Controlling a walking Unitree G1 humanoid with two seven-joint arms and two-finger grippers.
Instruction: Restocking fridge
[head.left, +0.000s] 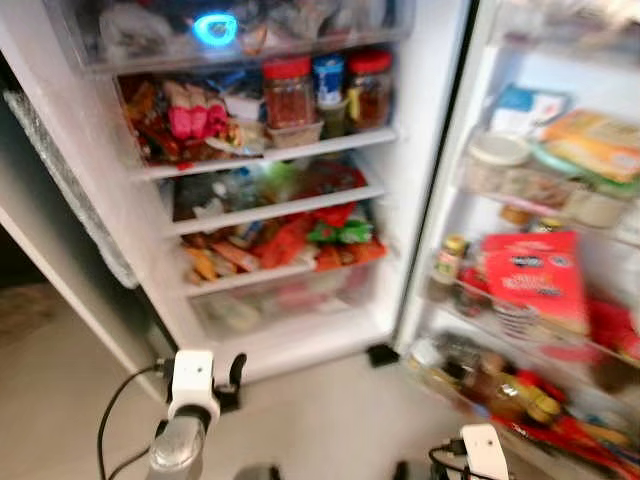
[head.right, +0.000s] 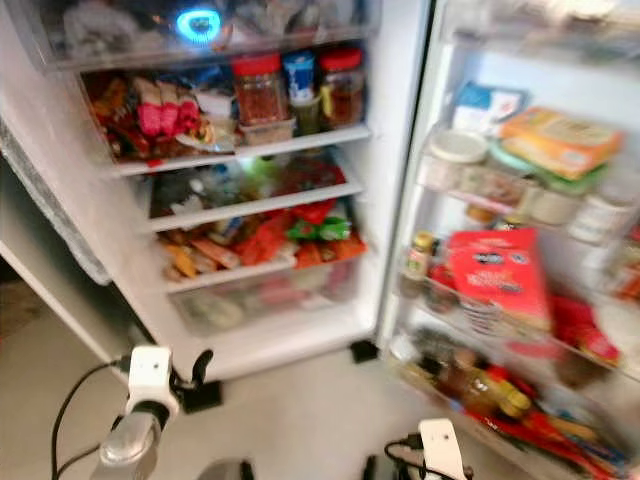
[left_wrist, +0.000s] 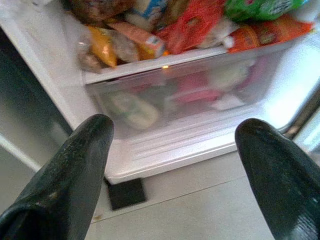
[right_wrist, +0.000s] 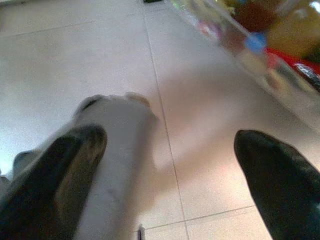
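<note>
The fridge stands open before me, its shelves (head.left: 270, 150) packed with packets and jars, two of them red-lidded (head.left: 288, 92). At the bottom is a clear drawer (left_wrist: 185, 100) with food inside, and colourful packets (left_wrist: 200, 25) lie on the shelf above it. My left gripper (left_wrist: 175, 130) is open and empty, held low and pointing at that drawer from a short way off; its wrist (head.left: 192, 385) shows at the lower left. My right gripper (right_wrist: 170, 140) is open over the floor tiles, beside the door's lowest shelf (right_wrist: 260, 55).
The open door on the right carries a red box (head.left: 535, 280), tubs and a low row of bottles (head.left: 500, 385). A black foot pad (head.left: 382, 354) sits at the fridge's base. A cable (head.left: 112, 420) loops by my left arm. Pale tiled floor (head.left: 330, 420) lies ahead.
</note>
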